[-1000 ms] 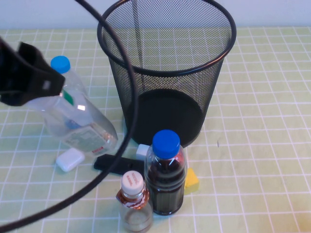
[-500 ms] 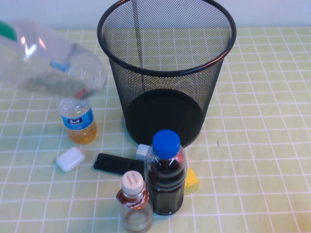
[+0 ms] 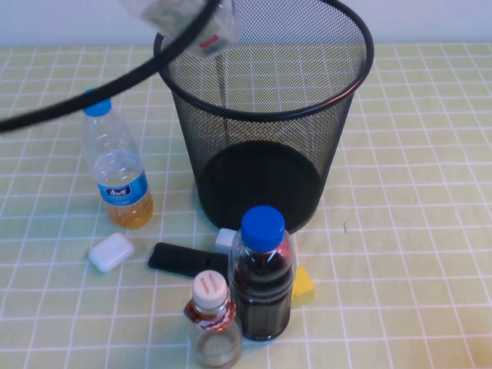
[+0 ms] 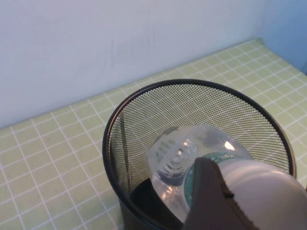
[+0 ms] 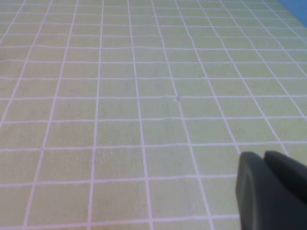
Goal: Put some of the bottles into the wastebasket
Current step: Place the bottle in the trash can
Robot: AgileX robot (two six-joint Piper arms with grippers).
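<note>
The left gripper [image 4: 225, 201] is holding the taller clear bottle [image 4: 192, 163] near its white-capped end, its dark finger [image 4: 211, 196] pressing against the bottle's side — the jaws are clamped on it. In the left wrist view the bottle's ribbed base is pointing down into the mouth of the wastebasket [image 4: 115, 139], directly above the opening. In the high view the same bottle [image 3: 196, 23] is showing at the top edge, tilted over the left part of the wastebasket's rim [image 3: 361, 69], its white label with red marking visible, and a black cable [image 3: 100, 96] is sweeping across in front of it.

The right gripper [image 5: 271, 191] is sitting apart over bare checked tablecloth [image 5: 134, 96]; only a dark corner of it is showing, but its jaws are together.

Around the wastebasket: the short bottle with the brown-orange neck wrap [image 3: 211, 319] is standing at the near edge, just beside the blue-capped bottle of dark liquid [image 3: 263, 277]. A slim blue-capped bottle [image 3: 117, 173] is standing to the basket's left. A white case [image 3: 111, 252], a black bar-shaped object [image 3: 184, 260] and a yellow block [image 3: 304, 286] are lying near the basket's base.
</note>
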